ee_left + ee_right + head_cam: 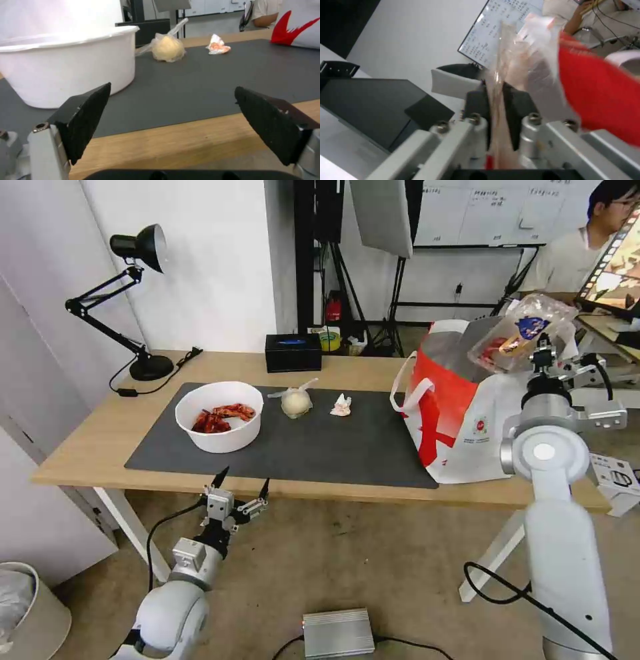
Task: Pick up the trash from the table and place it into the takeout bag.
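Over the open mouth of the takeout bag (460, 400), at two o'clock on the table (87, 447), my right gripper (543, 355) is pinched shut on the clear tray (520, 332) of red scraps. My left gripper (241, 488) hangs spread wide and empty just off the table's near edge, at seven o'clock. Across the mat (347, 447) sit the bowl (220, 415), bagged ball (296, 401) and tissue (341, 407), with bare room between them.

Table (93, 447): long, light wood, white legs. Directly on it: dark grey mat (333, 447), black desk lamp (137, 300) at the far left corner, black tissue box (293, 352) at the far edge, white and red takeout bag (460, 413) at the right end, overlapping the mat's edge.
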`<state>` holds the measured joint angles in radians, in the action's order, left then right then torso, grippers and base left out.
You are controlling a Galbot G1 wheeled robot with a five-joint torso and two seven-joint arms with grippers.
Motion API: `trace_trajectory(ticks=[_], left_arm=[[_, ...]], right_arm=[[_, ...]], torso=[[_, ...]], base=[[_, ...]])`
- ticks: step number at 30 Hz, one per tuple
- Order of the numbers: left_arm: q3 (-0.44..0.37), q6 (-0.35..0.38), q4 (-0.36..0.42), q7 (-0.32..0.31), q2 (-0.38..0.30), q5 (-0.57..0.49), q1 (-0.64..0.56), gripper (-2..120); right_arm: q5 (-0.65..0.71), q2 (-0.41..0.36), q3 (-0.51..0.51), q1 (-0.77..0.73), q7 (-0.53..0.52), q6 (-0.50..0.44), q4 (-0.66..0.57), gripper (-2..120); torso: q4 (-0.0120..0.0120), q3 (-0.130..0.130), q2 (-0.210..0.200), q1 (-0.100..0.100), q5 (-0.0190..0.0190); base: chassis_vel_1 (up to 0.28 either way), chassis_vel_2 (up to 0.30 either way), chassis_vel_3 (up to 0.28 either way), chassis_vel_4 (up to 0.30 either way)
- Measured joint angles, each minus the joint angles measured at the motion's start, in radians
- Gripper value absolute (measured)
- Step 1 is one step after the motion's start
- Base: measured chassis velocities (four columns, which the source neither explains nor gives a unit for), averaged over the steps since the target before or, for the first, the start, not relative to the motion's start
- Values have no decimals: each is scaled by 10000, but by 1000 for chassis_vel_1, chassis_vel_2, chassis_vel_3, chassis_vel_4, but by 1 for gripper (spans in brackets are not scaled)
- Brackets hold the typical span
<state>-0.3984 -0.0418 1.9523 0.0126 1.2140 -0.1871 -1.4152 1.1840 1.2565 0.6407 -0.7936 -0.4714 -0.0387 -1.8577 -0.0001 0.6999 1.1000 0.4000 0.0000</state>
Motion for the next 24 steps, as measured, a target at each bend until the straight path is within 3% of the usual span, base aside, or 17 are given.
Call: trace_trajectory(ticks=[16,19,24], left_arm=[[-36,-15,59,0,-43,7,-59,100],[-33,-21,75,1,-3,6,-58,100],[-28,-30,80,0,17,8,-71,100]], right_arm=[[123,-103,37,-203,26,64,-242,72],[404,-65,64,-388,494,65,-462,87],[658,-110,79,-627,1421,35,-765,97]], torso=[[0,0,0,0,0],[1,0,0,0,0],[0,0,0,0,-1]], base=[[0,0,0,0],[0,0,0,0],[0,0,0,0]])
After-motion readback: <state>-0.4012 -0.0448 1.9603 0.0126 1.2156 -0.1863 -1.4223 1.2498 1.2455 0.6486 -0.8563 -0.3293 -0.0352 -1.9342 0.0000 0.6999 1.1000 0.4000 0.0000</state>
